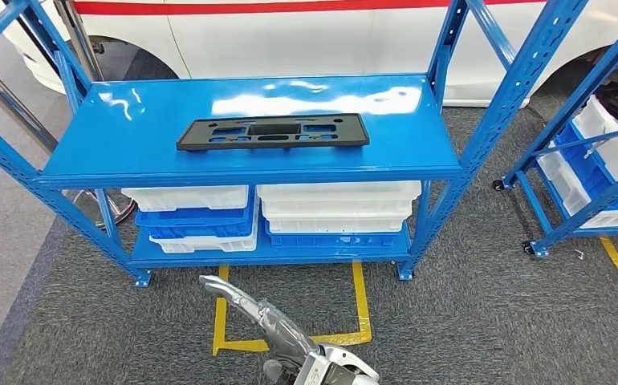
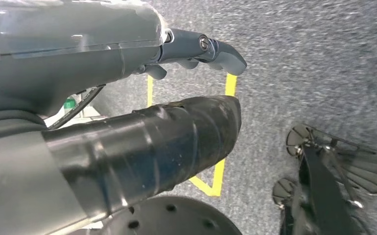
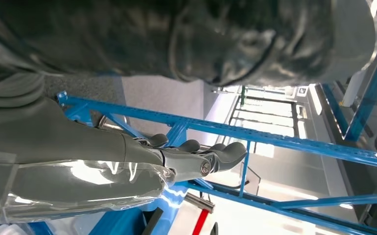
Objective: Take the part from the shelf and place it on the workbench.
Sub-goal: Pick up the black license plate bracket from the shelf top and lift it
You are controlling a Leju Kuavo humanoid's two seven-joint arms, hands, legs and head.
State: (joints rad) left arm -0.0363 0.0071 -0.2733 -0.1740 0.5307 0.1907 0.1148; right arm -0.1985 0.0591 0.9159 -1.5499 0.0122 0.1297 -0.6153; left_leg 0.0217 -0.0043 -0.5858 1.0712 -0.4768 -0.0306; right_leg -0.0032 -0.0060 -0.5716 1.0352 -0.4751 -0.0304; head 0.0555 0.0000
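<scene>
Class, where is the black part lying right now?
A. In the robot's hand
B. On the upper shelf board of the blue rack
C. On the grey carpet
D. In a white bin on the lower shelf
B: the black part lies flat on the upper shelf board of the blue rack, above the white bins.

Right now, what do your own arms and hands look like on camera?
The left hand has a thick dark thumb, dark grey fingers and a glossy grey cover. The right hand has a shiny silver-grey cover and dark grey fingers. The arm is silver-grey.
</scene>
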